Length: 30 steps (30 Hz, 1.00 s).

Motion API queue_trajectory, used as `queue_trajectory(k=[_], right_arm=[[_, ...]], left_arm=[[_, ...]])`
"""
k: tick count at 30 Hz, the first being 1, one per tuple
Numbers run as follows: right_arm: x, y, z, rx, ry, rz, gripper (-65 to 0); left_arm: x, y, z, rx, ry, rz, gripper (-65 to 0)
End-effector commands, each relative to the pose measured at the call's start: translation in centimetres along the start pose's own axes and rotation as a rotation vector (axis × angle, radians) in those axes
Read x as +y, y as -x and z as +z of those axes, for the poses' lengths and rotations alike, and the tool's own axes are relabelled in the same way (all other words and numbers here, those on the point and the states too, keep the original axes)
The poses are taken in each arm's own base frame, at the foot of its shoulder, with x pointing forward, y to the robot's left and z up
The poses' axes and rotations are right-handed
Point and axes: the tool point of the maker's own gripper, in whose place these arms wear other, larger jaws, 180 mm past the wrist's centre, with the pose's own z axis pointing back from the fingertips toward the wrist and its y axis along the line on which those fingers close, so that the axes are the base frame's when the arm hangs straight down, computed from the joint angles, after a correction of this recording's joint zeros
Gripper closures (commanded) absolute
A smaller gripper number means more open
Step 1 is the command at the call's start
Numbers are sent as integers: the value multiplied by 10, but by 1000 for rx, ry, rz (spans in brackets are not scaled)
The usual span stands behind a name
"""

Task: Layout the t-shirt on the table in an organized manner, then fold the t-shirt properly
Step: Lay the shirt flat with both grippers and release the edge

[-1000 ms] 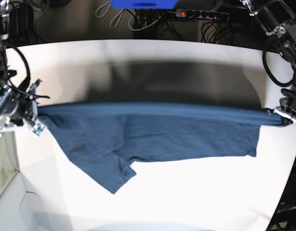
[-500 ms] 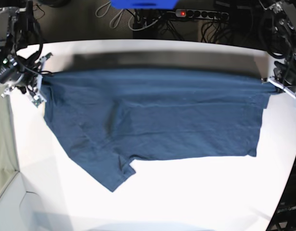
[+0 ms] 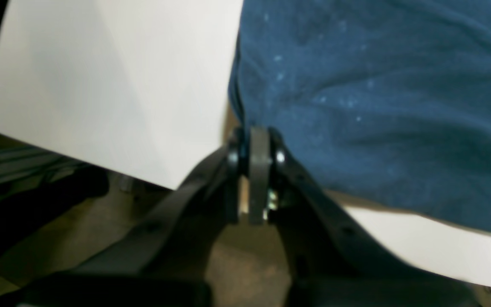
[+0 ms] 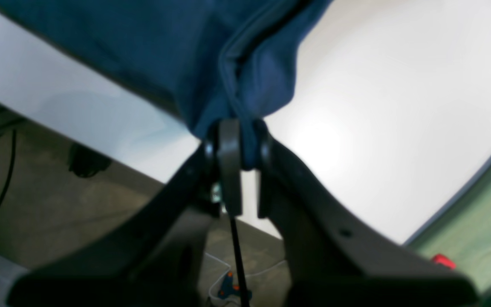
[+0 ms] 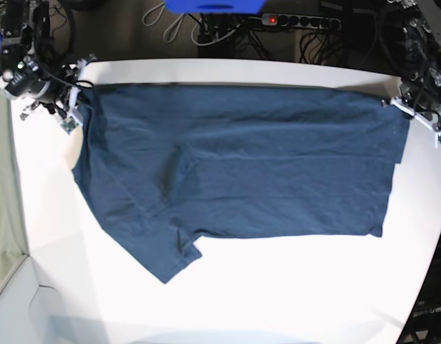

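Observation:
The dark navy t-shirt (image 5: 242, 172) lies spread across the white table (image 5: 278, 301), its far edge running along the table's back. One sleeve points to the near left. My right gripper (image 5: 76, 104) is at the far left corner of the cloth. In the right wrist view it (image 4: 237, 145) is shut on a bunched corner of the t-shirt (image 4: 164, 42). My left gripper (image 5: 410, 115) is at the far right corner. In the left wrist view it (image 3: 254, 145) is shut on the edge of the t-shirt (image 3: 377, 106), just inside the table (image 3: 100, 85) edge.
Behind the table lie a power strip with a red light (image 5: 299, 20), a blue object (image 5: 213, 6) and loose cables. A green surface (image 5: 2, 215) borders the table's curved left edge. Bare white tabletop stretches in front of the shirt.
Both grippers have carried the held edge toward the table's far side. The shirt, stretched as a raised band before, now lies spread flat over more of the table.

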Motion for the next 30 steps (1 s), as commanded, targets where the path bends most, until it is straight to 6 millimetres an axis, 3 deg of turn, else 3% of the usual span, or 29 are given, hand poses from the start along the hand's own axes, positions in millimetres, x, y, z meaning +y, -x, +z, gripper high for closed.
queue_trajectory(k=[1,11,19,30], right_arm=[[-5,-1,5,-10,16,17,0],[-5,4,5,4,16,19,0],[-17,22,1,126,152,52,0],[-9,21,-5,124,181,49,0]], left_arm=[[8,-7,2,-20,-18,-9,-1],[10,-1,-2,3,-17,2,-1],[15,-2,-2,6,-28,-6,-1],[16,4,-2,19,-31,-9,-1]])
